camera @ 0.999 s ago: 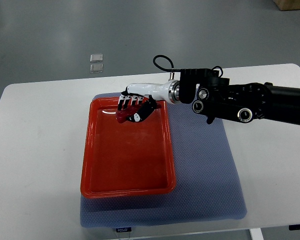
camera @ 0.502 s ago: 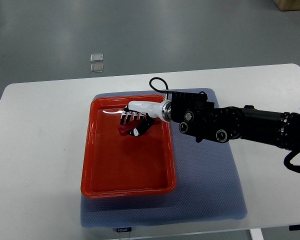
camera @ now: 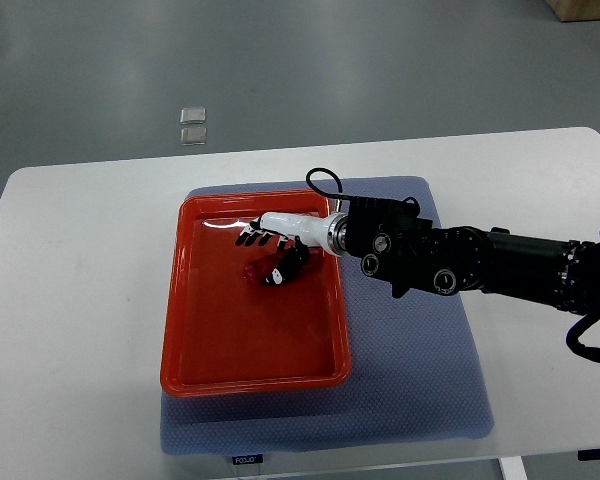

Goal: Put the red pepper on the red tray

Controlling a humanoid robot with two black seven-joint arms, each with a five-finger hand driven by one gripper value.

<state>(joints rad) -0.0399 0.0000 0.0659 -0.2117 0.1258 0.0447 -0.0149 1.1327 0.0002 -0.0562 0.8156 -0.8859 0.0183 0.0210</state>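
Observation:
The red pepper (camera: 258, 272) lies in the upper middle of the red tray (camera: 205, 345), resting on its floor. My right hand (camera: 268, 252) reaches in from the right over the tray's far end. Its fingers (camera: 250, 238) are spread just beyond the pepper, and the dark thumb (camera: 290, 266) sits close against the pepper's right side. The hand does not enclose the pepper. The left arm is out of view.
The tray sits on a blue-grey mat (camera: 420, 370) on the white table (camera: 70, 300). My black right forearm (camera: 480, 265) crosses the mat from the right edge. Two small clear squares (camera: 192, 125) lie on the floor beyond the table.
The hand has come down and slightly right over the tray. Its fingers have spread away from the pepper, which now rests on the tray floor.

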